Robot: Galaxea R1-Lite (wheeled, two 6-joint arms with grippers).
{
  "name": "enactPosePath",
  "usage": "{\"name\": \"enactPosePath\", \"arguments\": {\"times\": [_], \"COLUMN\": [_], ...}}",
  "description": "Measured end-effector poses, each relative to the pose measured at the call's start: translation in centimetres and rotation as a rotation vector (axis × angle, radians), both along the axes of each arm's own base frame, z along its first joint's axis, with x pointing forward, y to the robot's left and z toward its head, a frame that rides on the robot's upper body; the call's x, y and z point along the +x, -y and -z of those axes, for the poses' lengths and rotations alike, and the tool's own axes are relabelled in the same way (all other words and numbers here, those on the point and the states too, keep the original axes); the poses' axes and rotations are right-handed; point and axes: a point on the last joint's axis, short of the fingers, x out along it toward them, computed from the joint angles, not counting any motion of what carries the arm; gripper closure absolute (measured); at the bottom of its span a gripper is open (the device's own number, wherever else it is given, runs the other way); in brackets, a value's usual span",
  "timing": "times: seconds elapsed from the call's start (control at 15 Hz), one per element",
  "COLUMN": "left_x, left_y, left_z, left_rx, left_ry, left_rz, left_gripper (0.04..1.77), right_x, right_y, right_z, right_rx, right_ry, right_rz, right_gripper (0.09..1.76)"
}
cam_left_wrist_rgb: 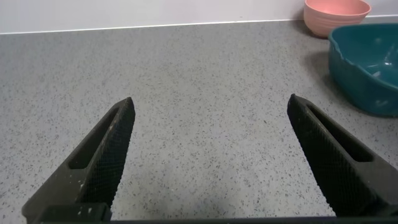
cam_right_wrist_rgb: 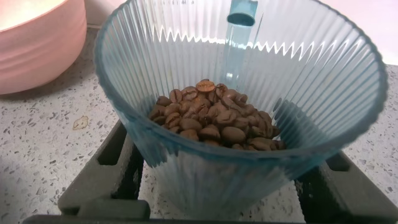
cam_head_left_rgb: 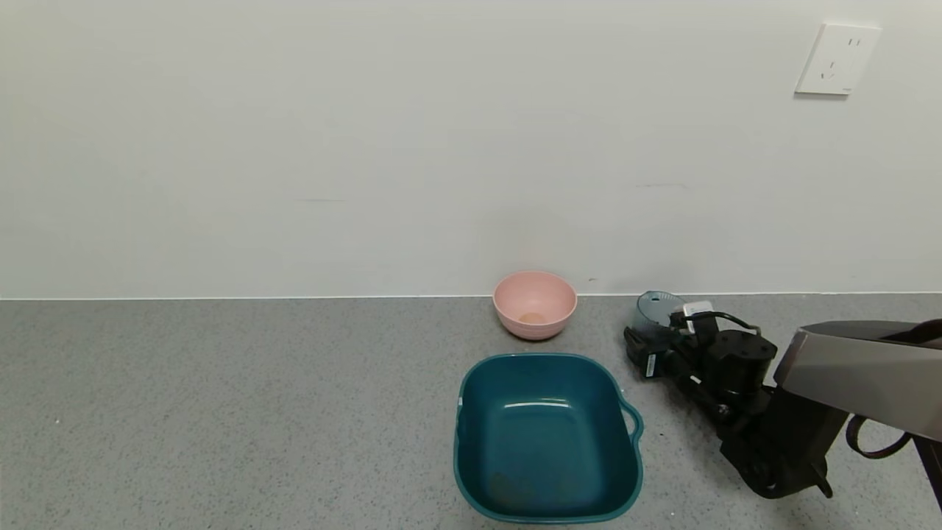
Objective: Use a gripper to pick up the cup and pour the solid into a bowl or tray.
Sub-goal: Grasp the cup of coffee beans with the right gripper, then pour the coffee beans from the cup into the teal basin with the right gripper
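Ribbed cup (cam_right_wrist_rgb: pixel 242 93) upright between right gripper (cam_head_left_rgb: pixel 651 352) fingers (cam_right_wrist_rgb: pixel 106 171), clamped both sides, mouth up, beans (cam_right_wrist_rgb: pixel 214 118) inside. Beside teal basin (cam_head_left_rgb: pixel 548 508). Left gripper (cam_left_wrist_rgb: pixel 211 162) fingers wide apart, holding nothing

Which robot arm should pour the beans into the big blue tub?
The right. Its gripper has fingers either side of the cup of beans, beside the tub. The left gripper holds nothing.

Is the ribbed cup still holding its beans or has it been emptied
Still holding them. The cup stands upright between the right tool's fingers, with brown beans piled in its bottom; the teal basin holds none.
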Motion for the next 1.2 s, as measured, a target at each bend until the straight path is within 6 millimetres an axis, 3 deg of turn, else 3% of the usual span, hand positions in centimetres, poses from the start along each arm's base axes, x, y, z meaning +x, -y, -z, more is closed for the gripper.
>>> {"name": "enactPosePath", "arguments": {"times": [0.47, 0.8, 1.2], "left_x": [0.0, 0.0, 0.0], "left_y": [0.0, 0.0, 0.0], "left_z": [0.0, 0.0, 0.0], "left_rx": [0.0, 0.0, 0.0], "left_ry": [0.0, 0.0, 0.0], "left_rz": [0.0, 0.0, 0.0], "left_gripper": [0.05, 0.05, 0.05], "right_x": [-0.1, -0.5, -1.8], "right_y": [0.0, 0.0, -0.1], "right_z": [-0.1, -1.3, -6.4], "right_rx": [-0.002, -0.009, -0.028], "right_ry": [-0.001, -0.006, -0.072], "right_rz": [0.0, -0.007, -0.028], "right_gripper": [0.48, 0.48, 0.48]}}
